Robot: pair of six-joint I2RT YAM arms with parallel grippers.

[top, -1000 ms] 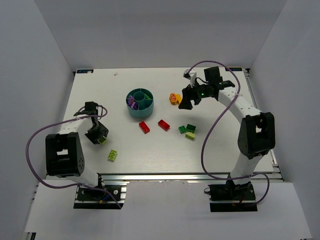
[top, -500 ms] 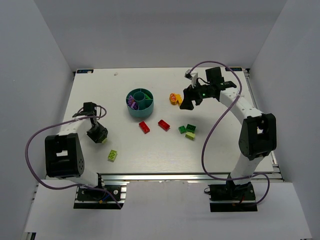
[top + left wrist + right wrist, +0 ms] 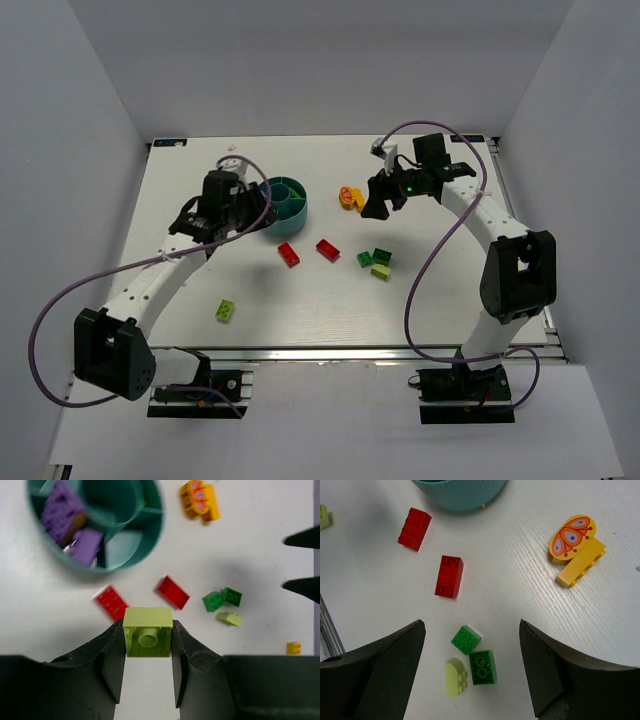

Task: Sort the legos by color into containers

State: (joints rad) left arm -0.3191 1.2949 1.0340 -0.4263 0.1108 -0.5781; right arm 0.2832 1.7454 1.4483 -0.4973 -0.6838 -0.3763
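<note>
Purple bricks (image 3: pixel 65 510) are lodged in the teal bowl (image 3: pixel 152 527), upper left of the left wrist view; a lime brick (image 3: pixel 147 631) is pinched in the left jaws; the right jaws are spread, empty; red bricks (image 3: pixel 449 576), green bricks (image 3: pixel 466 639) and yellow bricks (image 3: pixel 580 560) are left on the bench (image 3: pixel 520 605).

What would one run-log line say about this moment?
left gripper: shut on lime green plastic brick, near round teal plastic bowl | right gripper: open, empty
</note>
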